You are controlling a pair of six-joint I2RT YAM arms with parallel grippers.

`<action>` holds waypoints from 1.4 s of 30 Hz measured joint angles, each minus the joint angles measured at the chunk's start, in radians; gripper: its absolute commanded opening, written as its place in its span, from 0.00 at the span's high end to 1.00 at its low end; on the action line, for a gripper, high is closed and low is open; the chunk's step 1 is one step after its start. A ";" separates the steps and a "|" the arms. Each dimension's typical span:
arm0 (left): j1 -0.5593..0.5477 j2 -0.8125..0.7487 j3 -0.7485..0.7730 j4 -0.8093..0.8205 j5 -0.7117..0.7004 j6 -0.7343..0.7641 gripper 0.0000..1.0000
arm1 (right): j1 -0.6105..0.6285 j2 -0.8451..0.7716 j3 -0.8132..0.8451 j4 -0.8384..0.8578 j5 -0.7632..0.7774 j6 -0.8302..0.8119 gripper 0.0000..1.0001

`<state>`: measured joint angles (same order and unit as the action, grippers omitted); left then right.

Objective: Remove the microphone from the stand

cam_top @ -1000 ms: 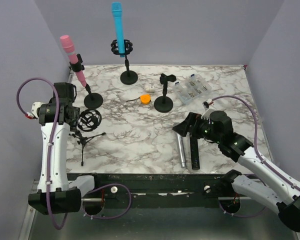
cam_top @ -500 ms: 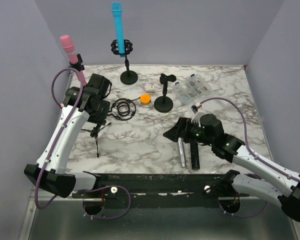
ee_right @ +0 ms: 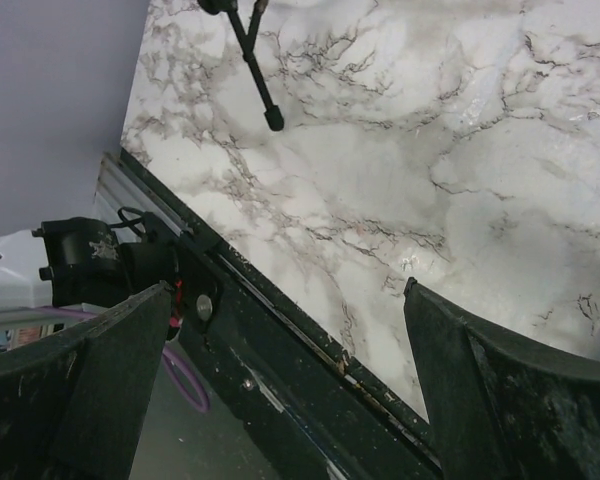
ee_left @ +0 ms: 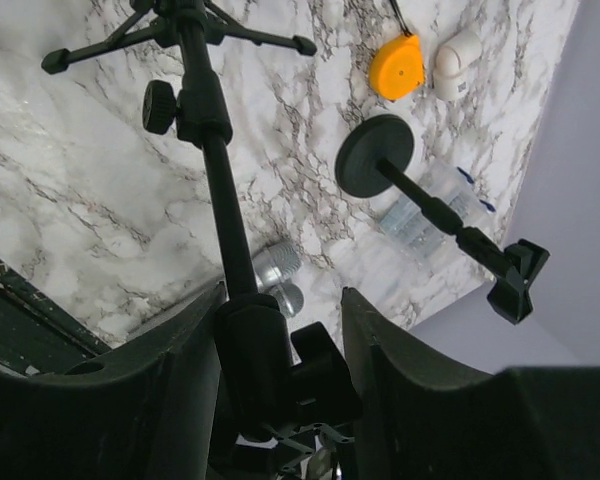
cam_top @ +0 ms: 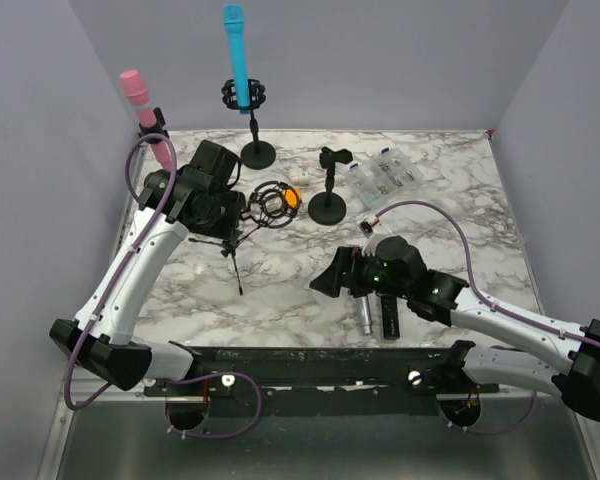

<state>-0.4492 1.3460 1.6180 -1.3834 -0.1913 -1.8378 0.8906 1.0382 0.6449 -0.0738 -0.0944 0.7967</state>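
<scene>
Top external view: L gripper (cam_top: pixel 230 214) is clamped on the pole of a black tripod stand (cam_top: pixel 237 272), held tilted above the marble table (cam_top: pixel 450 215), its shock mount (cam_top: pixel 267 204) empty. R gripper (cam_top: pixel 327 280) hangs low nr the front edge, jaws spread wide, holding nothing. Just beside it, a silver mic (cam_top: pixel 363 312) and a black mic (cam_top: pixel 389 318) lie side by side on the marble. At the back, a pink mic (cam_top: pixel 136 95) and a blue mic (cam_top: pixel 238 55) stand upright in their holders, seen from this cam only.

L wrist cam shows the grip close up, w/ the pole pinched btw both fingers (ee_left: pixel 170 390). It also shows an orange tape measure (ee_left: pixel 397 67), a white object (ee_left: pixel 454 62) near it, and a round-base clip stand (ee_left: pixel 378 163).

R wrist cam shows marble, one tripod foot and the front rail.

Lettering is too small to read in any view.
</scene>
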 measured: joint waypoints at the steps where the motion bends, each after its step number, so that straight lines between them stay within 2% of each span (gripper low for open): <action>1: 0.000 -0.003 0.000 0.007 0.004 -0.002 1.00 | 0.002 0.001 0.000 0.001 0.004 0.000 0.01; 6: 0.000 -0.036 -0.040 0.107 0.061 -0.020 1.00 | 0.007 0.002 0.001 0.002 0.035 0.000 0.00; 14: 0.000 -0.012 -0.102 0.257 0.239 -0.051 1.00 | 0.007 0.002 0.005 -0.003 0.058 0.000 0.00; 15: 0.000 -0.001 -0.100 0.271 0.252 -0.052 0.99 | 0.007 0.002 0.005 -0.003 0.058 0.000 0.00; 16: 0.002 0.006 -0.099 0.283 0.257 -0.052 0.92 | 0.007 0.002 0.005 -0.003 0.059 0.000 0.00; 18: 0.002 0.019 -0.096 0.298 0.263 -0.052 0.88 | 0.007 0.002 0.005 -0.003 0.063 0.000 0.00; 28: 0.099 0.023 -0.118 0.321 0.320 -0.048 0.80 | 0.012 0.002 0.005 -0.003 0.094 0.000 0.00; 33: 0.174 0.027 -0.128 0.326 0.372 -0.027 0.60 | 0.012 0.002 0.005 -0.003 0.105 0.000 0.00; 37: 0.207 0.047 -0.117 0.324 0.400 0.010 0.48 | 0.012 0.003 0.012 -0.013 0.111 -0.002 0.00; 42: 0.238 0.099 -0.105 0.356 0.347 0.123 0.26 | 0.012 0.003 0.029 -0.025 0.121 -0.005 0.00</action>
<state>-0.2115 1.4452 1.5135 -1.0279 0.1555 -1.7149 0.9024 1.0416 0.6743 -0.0990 0.0265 0.7918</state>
